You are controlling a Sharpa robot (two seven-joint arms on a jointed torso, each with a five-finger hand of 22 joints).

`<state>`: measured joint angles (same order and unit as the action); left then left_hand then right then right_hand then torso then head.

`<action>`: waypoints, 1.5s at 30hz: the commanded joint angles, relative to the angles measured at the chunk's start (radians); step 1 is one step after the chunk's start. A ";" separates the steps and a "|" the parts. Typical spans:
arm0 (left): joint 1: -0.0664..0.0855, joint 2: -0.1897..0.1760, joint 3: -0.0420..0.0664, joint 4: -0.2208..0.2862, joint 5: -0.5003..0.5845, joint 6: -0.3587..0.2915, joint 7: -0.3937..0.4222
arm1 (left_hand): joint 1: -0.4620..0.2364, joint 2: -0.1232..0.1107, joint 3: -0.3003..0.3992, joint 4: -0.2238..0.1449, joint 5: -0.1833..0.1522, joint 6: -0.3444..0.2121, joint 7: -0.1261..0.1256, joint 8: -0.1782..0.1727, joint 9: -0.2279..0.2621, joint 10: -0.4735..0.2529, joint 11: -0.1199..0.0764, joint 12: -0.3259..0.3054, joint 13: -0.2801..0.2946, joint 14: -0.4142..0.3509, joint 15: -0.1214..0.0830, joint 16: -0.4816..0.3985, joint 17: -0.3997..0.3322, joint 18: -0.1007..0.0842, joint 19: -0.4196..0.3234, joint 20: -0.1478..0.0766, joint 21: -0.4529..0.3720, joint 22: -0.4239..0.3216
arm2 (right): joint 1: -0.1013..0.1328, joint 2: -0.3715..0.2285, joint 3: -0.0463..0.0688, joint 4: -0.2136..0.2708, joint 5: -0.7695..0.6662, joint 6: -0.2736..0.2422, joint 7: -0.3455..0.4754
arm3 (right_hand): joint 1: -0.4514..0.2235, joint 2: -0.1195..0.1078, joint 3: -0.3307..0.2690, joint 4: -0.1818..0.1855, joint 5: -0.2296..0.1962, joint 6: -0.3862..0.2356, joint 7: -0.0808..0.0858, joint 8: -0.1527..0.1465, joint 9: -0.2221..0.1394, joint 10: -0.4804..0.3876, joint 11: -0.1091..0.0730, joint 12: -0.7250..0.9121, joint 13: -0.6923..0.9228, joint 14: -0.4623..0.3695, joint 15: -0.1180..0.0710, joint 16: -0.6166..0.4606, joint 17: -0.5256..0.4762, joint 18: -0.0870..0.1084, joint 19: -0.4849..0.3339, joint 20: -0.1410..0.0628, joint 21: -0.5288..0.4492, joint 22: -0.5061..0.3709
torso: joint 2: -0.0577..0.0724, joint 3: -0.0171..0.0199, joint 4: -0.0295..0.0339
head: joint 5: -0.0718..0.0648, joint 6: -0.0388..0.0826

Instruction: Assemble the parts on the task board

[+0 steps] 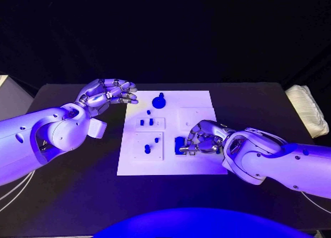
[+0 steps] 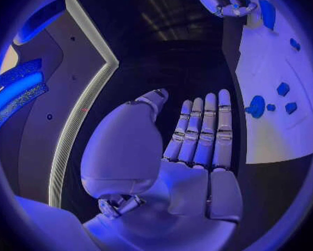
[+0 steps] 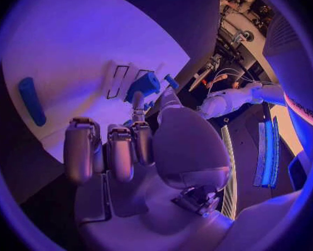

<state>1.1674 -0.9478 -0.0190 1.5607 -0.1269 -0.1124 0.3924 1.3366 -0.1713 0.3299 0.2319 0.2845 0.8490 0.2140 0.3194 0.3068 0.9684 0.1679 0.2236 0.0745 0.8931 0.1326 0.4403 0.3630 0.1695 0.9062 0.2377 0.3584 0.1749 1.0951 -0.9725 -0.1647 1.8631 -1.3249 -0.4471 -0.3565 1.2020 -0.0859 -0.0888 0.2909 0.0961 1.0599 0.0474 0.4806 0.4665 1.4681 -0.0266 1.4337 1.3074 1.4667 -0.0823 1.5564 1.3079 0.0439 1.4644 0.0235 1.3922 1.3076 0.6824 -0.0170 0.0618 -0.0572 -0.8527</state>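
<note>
Black table (image 1: 80, 198), task board (image 1: 201, 106); right hand (image 1: 201, 140) over blue part (image 1: 180, 145).

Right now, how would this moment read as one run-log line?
left robot hand: open, off task board | right robot hand: over board, grasp unclear | blue parts: on board

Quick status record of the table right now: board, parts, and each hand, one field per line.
board: white task board in the middle of the black table
parts: round blue part near the far edge; small blue pegs standing mid-board; blue block near the right hand
left hand: left hand off the board's far left corner, fingers apart, holding nothing
right hand: right hand over the board by the blue block; whether it grips it cannot be told
other: pale cloth bundle at the table's right edge
</note>
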 commanded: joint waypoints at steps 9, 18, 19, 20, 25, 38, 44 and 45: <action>0.000 0.001 0.001 0.003 0.004 0.012 0.004 | 0.007 0.002 0.000 0.006 0.001 -0.006 0.002 0.003 -0.001 -0.006 0.003 0.003 -0.001 -0.008 -0.002 0.004 0.002 0.012 0.005 -0.002 -0.006 -0.002 | -0.018 0.005 0.000 -0.005 -0.030 -0.019 -0.031 | 0.124 -0.028 0.104 -0.001 -0.038 0.014 -0.012 0.006 -0.010 0.060 -0.009 0.034 0.199 0.101 -0.013 0.007 0.249 -0.016 0.085 -0.011 0.028 0.225 | -0.001 -0.0021 0.0006 | -0.004 -0.001; 0.000 0.000 0.001 0.004 0.003 0.017 0.002 | 0.019 0.009 0.002 0.007 0.002 -0.005 0.001 0.004 -0.002 -0.007 0.002 0.005 -0.001 -0.008 -0.002 0.005 0.003 0.012 0.009 -0.002 -0.010 -0.005 | -0.023 0.025 0.000 -0.022 -0.059 -0.025 -0.067 | 0.123 -0.011 0.123 -0.003 -0.036 0.017 -0.015 0.006 -0.014 0.062 -0.011 0.037 0.202 0.102 -0.014 0.008 0.252 -0.017 0.086 -0.012 0.034 0.227 | 0.000 -0.0024 0.0026 | -0.003 -0.004; 0.000 0.000 0.001 0.004 0.003 0.017 0.001 | 0.019 0.010 0.003 0.007 0.002 -0.005 0.001 0.004 -0.002 -0.008 0.002 0.005 -0.001 -0.008 -0.002 0.005 0.003 0.012 0.009 -0.002 -0.010 -0.005 | -0.024 0.028 0.000 -0.024 -0.061 -0.024 -0.069 | 0.126 -0.010 0.125 -0.004 -0.037 0.017 -0.015 0.005 -0.014 0.062 -0.011 0.037 0.202 0.102 -0.015 0.008 0.251 -0.018 0.086 -0.012 0.035 0.227 | 0.000 -0.0027 0.0030 | -0.002 -0.004; 0.000 0.000 0.001 0.004 0.003 0.017 0.001 | 0.020 0.011 0.003 0.008 0.002 -0.005 0.001 0.004 -0.002 -0.008 0.002 0.005 -0.001 -0.008 -0.002 0.005 0.003 0.012 0.009 -0.002 -0.011 -0.005 | -0.024 0.030 0.000 -0.026 -0.064 -0.025 -0.070 | 0.132 -0.011 0.129 -0.006 -0.039 0.016 -0.016 0.005 -0.015 0.062 -0.012 0.037 0.202 0.102 -0.015 0.008 0.251 -0.017 0.086 -0.013 0.034 0.227 | 0.000 -0.0027 0.0029 | -0.001 -0.004; 0.000 0.000 0.001 0.004 0.003 0.018 0.000 | 0.027 0.013 0.004 0.007 0.002 -0.005 0.001 0.004 -0.002 -0.009 0.002 0.006 -0.001 -0.009 -0.003 0.005 0.004 0.013 0.011 -0.002 -0.012 -0.006 | -0.026 0.033 0.000 -0.032 -0.078 -0.029 -0.074 | 0.150 -0.009 0.142 -0.009 -0.039 0.017 -0.017 0.004 -0.017 0.062 -0.013 0.036 0.202 0.101 -0.017 0.008 0.251 -0.017 0.086 -0.014 0.033 0.227 | 0.000 -0.0025 0.0019 | 0.003 -0.004; 0.000 -0.003 0.000 0.004 0.003 0.023 -0.006 | 0.032 0.014 0.006 0.006 0.002 -0.005 0.001 0.004 -0.002 -0.009 0.002 0.007 -0.001 -0.009 -0.003 0.005 0.004 0.013 0.012 -0.002 -0.014 -0.007 | -0.026 0.029 0.000 -0.033 -0.031 0.039 0.020 | 0.223 -0.080 0.165 -0.020 -0.043 0.026 -0.017 0.001 -0.028 0.065 -0.014 0.042 0.207 0.100 -0.018 0.004 0.245 -0.017 0.085 -0.016 0.030 0.227 | 0.000 -0.0005 -0.0010 | 0.005 -0.006; 0.000 -0.004 0.000 0.003 0.003 0.022 -0.007 | 0.034 0.015 0.006 0.006 0.002 -0.005 0.001 0.005 -0.002 -0.009 0.002 0.007 -0.001 -0.009 -0.003 0.005 0.004 0.013 0.012 -0.002 -0.014 -0.008 | -0.027 0.027 0.000 -0.031 -0.027 0.041 0.030 | 0.225 -0.087 0.165 -0.017 -0.043 0.025 -0.015 0.000 -0.030 0.063 -0.013 0.037 0.205 0.100 -0.017 0.004 0.244 -0.016 0.084 -0.015 0.026 0.226 | 0.001 -0.0015 0.0008 | 0.003 -0.007; 0.000 -0.004 0.000 0.003 0.003 0.022 -0.007 | 0.034 0.015 0.006 0.006 0.002 -0.005 0.001 0.005 -0.002 -0.009 0.002 0.007 -0.001 -0.009 -0.003 0.005 0.004 0.013 0.012 -0.002 -0.014 -0.008 | -0.027 0.027 0.000 -0.031 -0.026 0.040 0.031 | 0.224 -0.088 0.165 -0.015 -0.043 0.025 -0.015 -0.001 -0.030 0.063 -0.012 0.037 0.204 0.100 -0.017 0.003 0.243 -0.016 0.084 -0.015 0.026 0.225 | 0.001 -0.0015 0.0008 | 0.003 -0.007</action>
<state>1.1673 -0.9518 -0.0191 1.5619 -0.1270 -0.1088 0.3823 1.3605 -0.1555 0.3327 0.2346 0.2846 0.8490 0.2140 0.3194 0.3053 0.9650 0.1715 0.2276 0.0745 0.8895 0.1290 0.4403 0.3657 0.1695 0.9099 0.2344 0.3473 0.1685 1.0692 -0.9449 -0.1652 1.8303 -1.3587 -0.4276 -0.3560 1.4251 -0.1654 0.0712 0.2732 0.0564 1.0807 0.0307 0.4836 0.4371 1.4684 -0.0339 1.4743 1.3073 1.4631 -0.0932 1.5595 1.3075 0.0423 1.4644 0.0162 1.4230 1.3080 0.6827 -0.0177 0.0615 -0.0539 -0.8601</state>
